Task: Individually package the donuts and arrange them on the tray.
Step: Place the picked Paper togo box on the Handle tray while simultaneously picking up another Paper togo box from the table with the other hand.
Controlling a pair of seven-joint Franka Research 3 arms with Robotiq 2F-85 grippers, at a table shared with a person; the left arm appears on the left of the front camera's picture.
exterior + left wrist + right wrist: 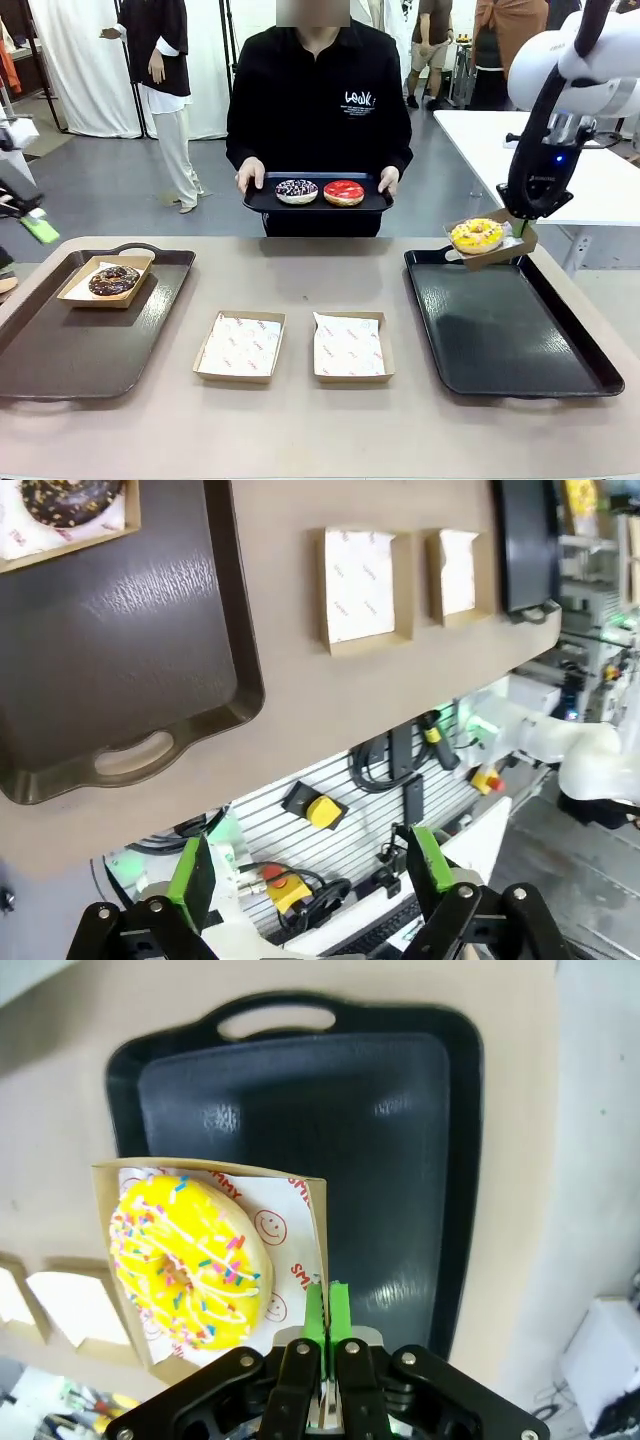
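My right gripper (325, 1322) is shut on the side wall of a paper-lined cardboard box (313, 1210) that holds the yellow donut (190, 1260). It carries the box (497, 250) and the yellow donut (477, 235) just above the far edge of the black tray (510, 330). On the brown tray (60, 345) at the left, the chocolate donut (113, 280) lies in its own box. A person at the far side holds a small black tray (318, 205) bearing the purple donut (296, 190) and the red donut (343, 191). My left gripper (308, 875) is open and empty, off the table's near left edge.
Two empty paper-lined boxes (240, 346) (350, 346) sit side by side at mid-table between the trays. The black tray's floor (330, 1110) is bare. A white table (500, 150) stands at the back right.
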